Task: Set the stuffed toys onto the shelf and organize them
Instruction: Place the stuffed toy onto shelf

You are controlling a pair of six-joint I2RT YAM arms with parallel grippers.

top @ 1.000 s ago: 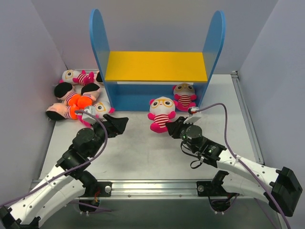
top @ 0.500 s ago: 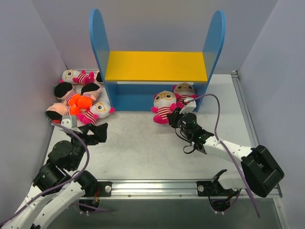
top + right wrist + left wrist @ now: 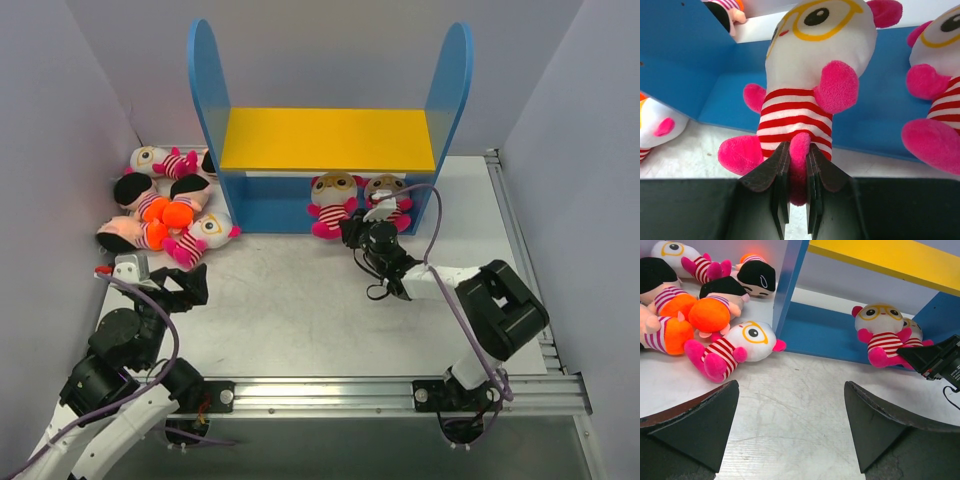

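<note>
The shelf (image 3: 327, 140) stands at the back, with blue side panels, a yellow upper board and a blue base (image 3: 700, 65). My right gripper (image 3: 352, 230) (image 3: 799, 165) is shut on the pink leg of a striped stuffed toy (image 3: 333, 195) (image 3: 810, 75) (image 3: 882, 332), upright at the front of the lower level. A second striped toy (image 3: 387, 198) (image 3: 940, 100) sits just to its right. My left gripper (image 3: 185, 290) (image 3: 790, 425) hangs open and empty over the bare table at the near left. Several toys (image 3: 160, 210) (image 3: 707, 315) lie piled left of the shelf.
The pile's nearest toy, a striped one with a white head (image 3: 205, 232) (image 3: 735, 347), lies just beyond my left gripper. Grey walls (image 3: 60, 150) close in both sides. The right arm's cable (image 3: 435, 215) loops beside the shelf's right panel.
My right arm has carried the striped toy forward to the shelf's lower level, beside the other one. My left gripper has drawn back toward the near left and opened wider.
</note>
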